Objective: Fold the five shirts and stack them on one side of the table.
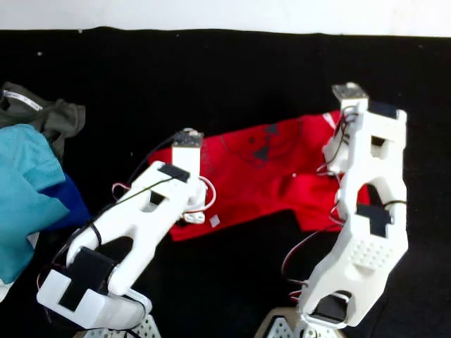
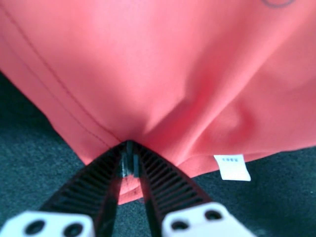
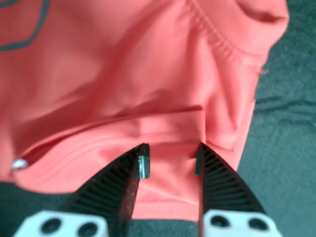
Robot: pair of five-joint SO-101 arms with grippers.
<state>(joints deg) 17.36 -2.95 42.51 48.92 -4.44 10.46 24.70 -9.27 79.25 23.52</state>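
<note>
A red shirt (image 1: pixel 261 169) lies spread and rumpled across the middle of the black table (image 1: pixel 232 70). My left gripper (image 2: pixel 129 158) is shut on the red shirt's (image 2: pixel 197 74) hem, close to a small white tag (image 2: pixel 232 167). In the high view that gripper (image 1: pixel 193 215) sits at the shirt's near left edge, beside the tag (image 1: pixel 214 221). My right gripper (image 3: pixel 170 160) is open, its fingers straddling a folded edge of the red shirt (image 3: pixel 123 74) near the ribbed collar (image 3: pixel 217 42). The right arm (image 1: pixel 366 183) stands over the shirt's right end.
A pile of other shirts rests at the table's left edge: a teal one (image 1: pixel 25 190), a dark blue one (image 1: pixel 69 203) under it, and an olive-grey one (image 1: pixel 49 116) behind. Bare black cloth stretches along the far side and front right.
</note>
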